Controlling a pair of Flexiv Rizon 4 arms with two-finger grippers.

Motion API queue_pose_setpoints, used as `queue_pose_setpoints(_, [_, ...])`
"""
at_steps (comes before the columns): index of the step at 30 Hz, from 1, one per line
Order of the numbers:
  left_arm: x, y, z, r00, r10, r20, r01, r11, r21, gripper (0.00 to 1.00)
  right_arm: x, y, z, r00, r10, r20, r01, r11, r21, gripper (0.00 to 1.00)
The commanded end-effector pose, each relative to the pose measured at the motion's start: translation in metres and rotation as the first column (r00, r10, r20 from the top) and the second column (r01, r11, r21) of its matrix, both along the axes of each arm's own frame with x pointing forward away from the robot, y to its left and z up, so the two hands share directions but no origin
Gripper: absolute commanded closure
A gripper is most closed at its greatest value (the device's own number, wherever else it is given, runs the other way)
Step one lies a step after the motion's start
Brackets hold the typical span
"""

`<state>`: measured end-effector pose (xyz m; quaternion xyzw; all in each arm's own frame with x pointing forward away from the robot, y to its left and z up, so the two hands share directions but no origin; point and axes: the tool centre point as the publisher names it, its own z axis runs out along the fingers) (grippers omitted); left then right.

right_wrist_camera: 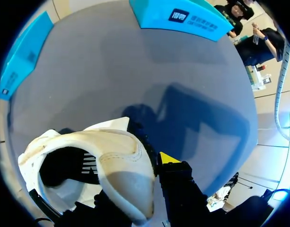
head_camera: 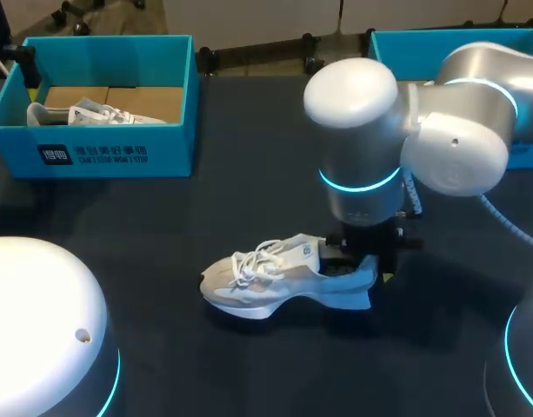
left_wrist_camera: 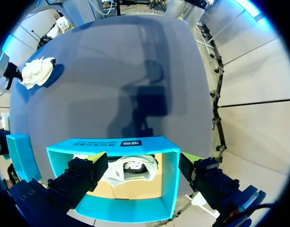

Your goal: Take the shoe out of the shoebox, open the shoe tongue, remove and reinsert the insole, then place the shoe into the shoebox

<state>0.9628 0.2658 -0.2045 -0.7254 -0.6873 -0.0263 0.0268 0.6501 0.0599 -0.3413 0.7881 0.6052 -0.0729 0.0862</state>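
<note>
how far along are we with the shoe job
Done: the shoe is held just above the table, outside the right shoebox. In hand: the right jaws pinch its heel wall, one inside, one outside. Left: opening the tongue, insole out and back in, then reboxing; no loose insole is in view.

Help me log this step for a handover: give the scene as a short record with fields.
Shoe: white, upright, held just above the table, outside both boxes
Right gripper: shut on the shoe's heel
Left gripper: open, over the left shoebox
Left shoebox: holds a second shoe
Right shoebox: partly hidden behind the right arm
Insole: cannot tell
</note>
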Motion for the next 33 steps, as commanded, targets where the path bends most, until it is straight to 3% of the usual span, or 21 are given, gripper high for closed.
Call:
queue_pose_setpoints(1, [-0.002,0.000,0.000,1.000,-0.001,0.004,0.001,1.000,0.001,0.00,-0.002,0.022,-0.007,0.995,-0.100,0.023,0.101,0.994,-0.046,1.00])
queue_pose_setpoints(14, [-0.002,0.000,0.000,1.000,-0.001,0.004,0.001,1.000,0.001,0.00,-0.004,0.036,-0.021,1.000,-0.012,0.012,0.012,0.999,-0.033,1.00])
queue_pose_setpoints(33, [-0.002,0.000,0.000,1.000,-0.001,0.004,0.001,1.000,0.001,0.00,0.003,0.036,-0.037,0.998,0.061,0.000,-0.060,0.997,-0.042,1.00])
